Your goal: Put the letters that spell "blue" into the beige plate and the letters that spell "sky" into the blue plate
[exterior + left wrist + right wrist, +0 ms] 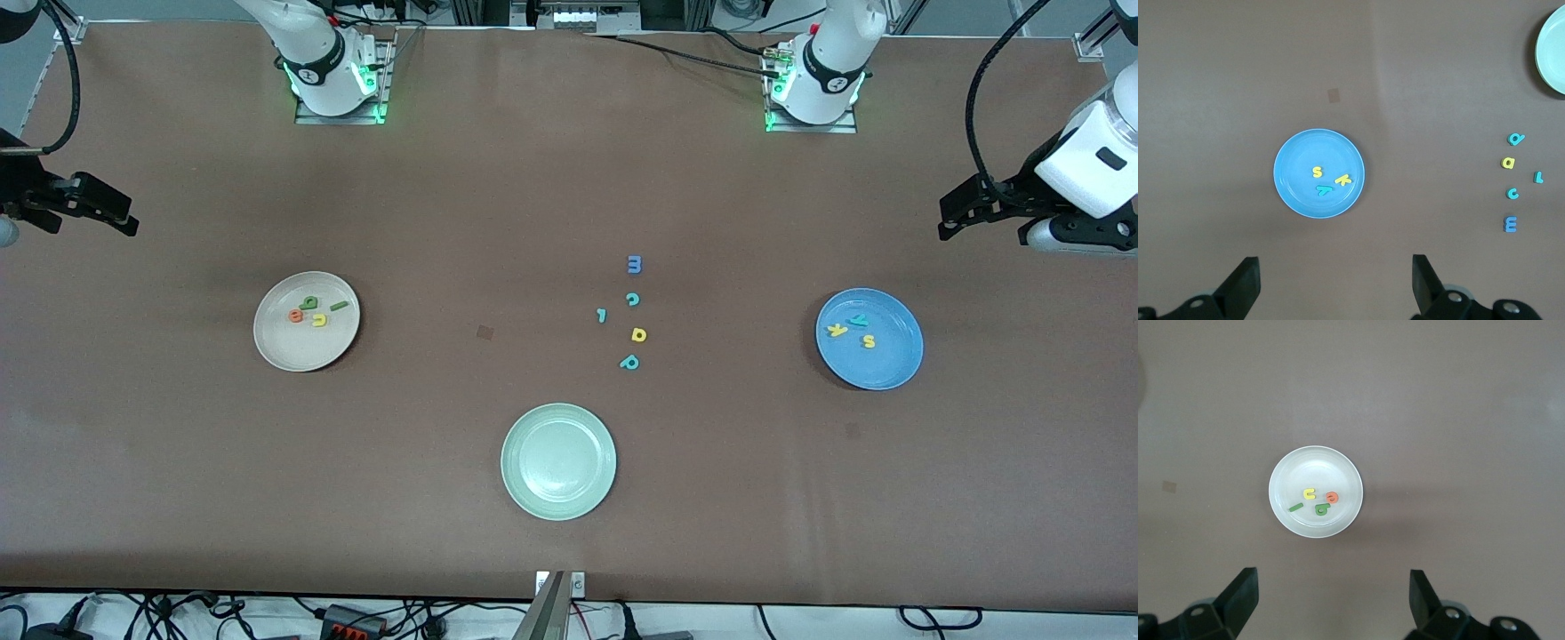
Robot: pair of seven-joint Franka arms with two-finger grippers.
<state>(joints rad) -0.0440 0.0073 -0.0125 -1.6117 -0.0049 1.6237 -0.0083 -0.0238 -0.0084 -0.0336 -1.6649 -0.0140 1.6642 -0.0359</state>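
The beige plate (302,348) (1305,467) holds the green b (308,303), dark green l (339,306), orange e (295,316) and yellow u (319,320). In the blue plate (880,366) (1298,157) lie the teal y (857,319), yellow k (837,330) and yellow s (869,340). My left gripper (944,220) (1335,261) hangs open and empty over bare table at its own end, beside the blue plate. Over bare table at the other end, beside the beige plate, my right gripper (124,218) (1332,575) is open and empty too.
A pale green plate (558,498) sits near the front camera, mid-table. Loose letters lie between the two filled plates: blue m (634,264), teal c (632,300), a teal hooked piece (602,315), yellow a (638,334), teal p (629,362).
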